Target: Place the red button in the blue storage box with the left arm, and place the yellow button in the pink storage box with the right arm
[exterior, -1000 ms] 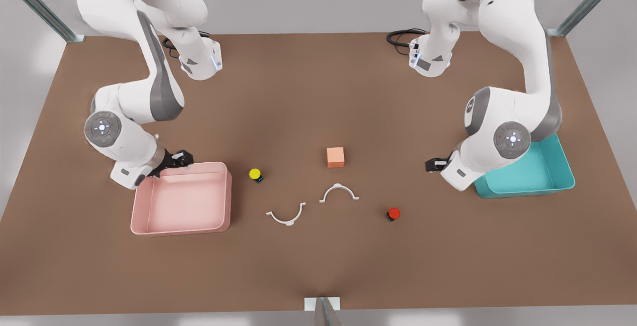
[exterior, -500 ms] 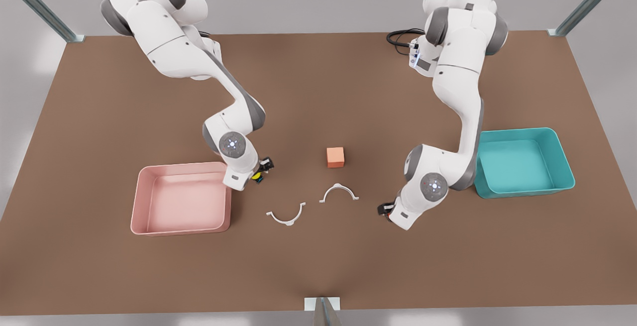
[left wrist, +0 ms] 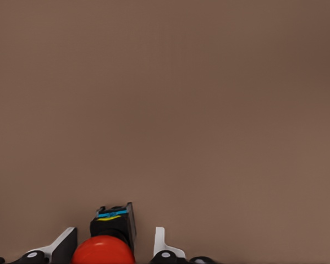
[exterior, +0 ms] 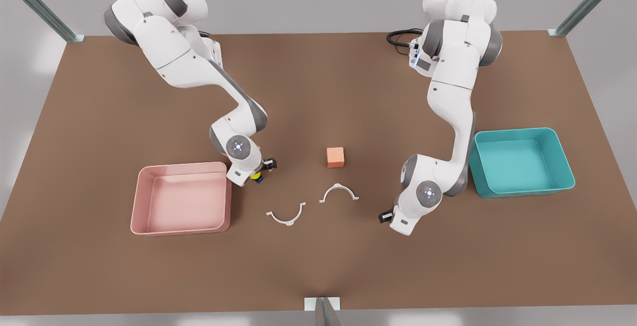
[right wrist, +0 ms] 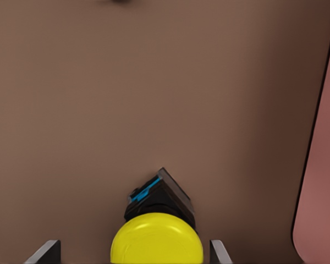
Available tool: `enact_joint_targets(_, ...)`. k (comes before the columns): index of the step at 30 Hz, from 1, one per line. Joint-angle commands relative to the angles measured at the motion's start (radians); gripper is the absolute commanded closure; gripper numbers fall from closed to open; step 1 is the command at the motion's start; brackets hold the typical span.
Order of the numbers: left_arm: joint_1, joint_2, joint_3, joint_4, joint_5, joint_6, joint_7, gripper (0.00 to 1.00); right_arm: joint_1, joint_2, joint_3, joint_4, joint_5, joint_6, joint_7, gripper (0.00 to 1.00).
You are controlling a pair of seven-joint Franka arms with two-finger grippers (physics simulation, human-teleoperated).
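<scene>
Nearest the camera, at the lower right of centre in the front view, the left gripper (exterior: 387, 215) is down on the table (exterior: 318, 266) over the red button (left wrist: 103, 250). In the left wrist view that button sits between the two fingers (left wrist: 160, 242), which stand apart on either side of its cap with a gap showing, so the jaws are not yet clamped. Its black base points away from the wrist, along the line of the gripper.

Farther back, left of centre, the right gripper (exterior: 260, 172) is down at the yellow button (exterior: 256, 176), just beside the pink storage box (exterior: 181, 229). The right wrist view shows the yellow cap off-centre between open fingers (right wrist: 219, 254), well clear on the left but close to the finger on the right.

Farthest, at the right, lies the blue storage box (exterior: 522, 189). Each arm is the nearer one to its own button and box; closing the jaws looks like the next move.
</scene>
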Motion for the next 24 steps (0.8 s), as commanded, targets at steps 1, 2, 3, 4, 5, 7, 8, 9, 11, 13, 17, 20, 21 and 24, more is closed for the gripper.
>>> enact_joint_targets(1,0.0,-0.001,0.0,0.0,0.003,0.007,-0.103,0.29,0.001,0.001,0.0,-0.028,-0.001,0.067,0.155,0.0)
enact_joint_targets(2,0.0,-0.001,0.0,-0.001,0.003,0.007,-0.103,0.3,0.002,0.001,0.0,-0.043,-0.001,0.08,0.155,0.0)
enact_joint_targets(3,0.0,-0.001,0.0,-0.001,0.003,0.007,-0.103,0.35,0.002,-0.001,0.0,-0.048,-0.001,0.09,0.155,0.0)
enact_joint_targets(4,0.0,-0.002,0.0,-0.001,0.003,0.007,-0.103,0.36,-0.016,0.002,0.0,-0.055,-0.001,0.123,0.155,0.04)
enact_joint_targets(5,0.0,-0.002,0.002,-0.001,0.004,0.007,-0.103,0.36,-0.019,0.005,-0.002,-0.055,-0.001,0.142,0.155,0.05)
enact_joint_targets(7,0.0,-0.004,0.002,0.0,0.004,0.007,-0.105,0.4,-0.022,0.01,-0.005,-0.055,-0.027,0.177,0.155,0.1)
enact_joint_targets(8,0.0,-0.004,0.002,0.0,0.006,0.007,-0.105,0.42,-0.024,0.012,-0.006,-0.055,-0.045,0.179,0.155,0.11)
enact_joint_targets(9,-0.002,-0.004,0.002,0.0,0.006,0.007,-0.105,0.47,-0.024,0.013,-0.006,-0.055,-0.045,0.196,0.155,0.12)
enact_joint_targets(11,-0.002,-0.004,0.002,0.0,0.006,0.005,-0.106,0.52,-0.022,0.013,-0.006,-0.055,-0.045,0.197,0.155,0.19)
enact_joint_targets(13,-0.003,-0.016,0.005,0.0,0.009,-0.002,-0.106,0.52,-0.022,0.016,-0.006,-0.055,-0.054,0.199,0.155,0.22)
enact_joint_targets(17,0.001,-0.189,0.055,-0.001,0.053,-0.238,-0.088,0.52,-0.021,0.016,-0.006,-0.055,-0.059,0.211,0.163,0.25)
enact_joint_targets(20,0.109,-0.349,0.058,-0.102,0.092,-0.395,0.151,0.52,-0.021,0.016,-0.006,-0.055,-0.059,0.229,0.163,0.25)
enact_joint_targets(21,0.144,-0.401,0.058,-0.165,0.104,-0.396,0.226,0.52,-0.021,0.016,-0.006,-0.057,-0.059,0.231,0.164,0.26)
enact_joint_targets(24,0.278,-0.55,0.058,-0.36,0.173,-0.39,0.486,0.52,-0.021,0.016,-0.006,-0.074,-0.059,0.254,0.163,0.28)
